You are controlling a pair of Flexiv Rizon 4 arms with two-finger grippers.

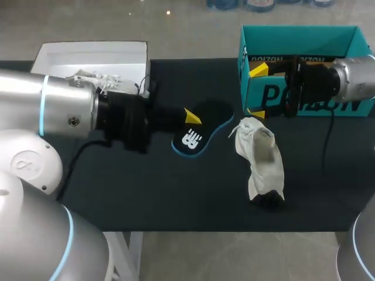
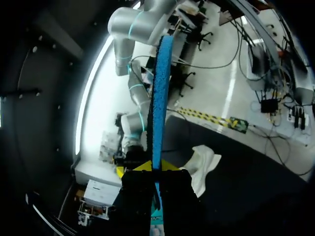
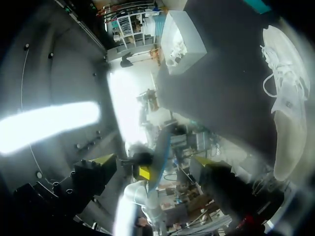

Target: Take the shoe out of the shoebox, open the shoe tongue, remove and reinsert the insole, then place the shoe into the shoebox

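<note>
Left tool [image 1: 190, 120] was clamped on the insole [image 1: 194, 139], centre of the frame. Insole was black with a blue edge and a white logo. From the left wrist, the insole [image 2: 160, 98] ran edge-on out ahead from between the fingers of the tool [image 2: 156, 172]. Right tool [image 1: 258, 91] stood wide with nothing in it, upper right, directly in front of the teal shoebox [image 1: 304, 38]. Shoe [image 1: 262, 158] was out of the shoebox, lying on the black bench [image 1: 146, 193] just right of centre. Its laced end pointed toward the shoebox, near the insole but apart from it. White box [image 1: 88, 55] sat at the bench's upper-left corner with something white and stringy inside; couldn't tell what.
</note>
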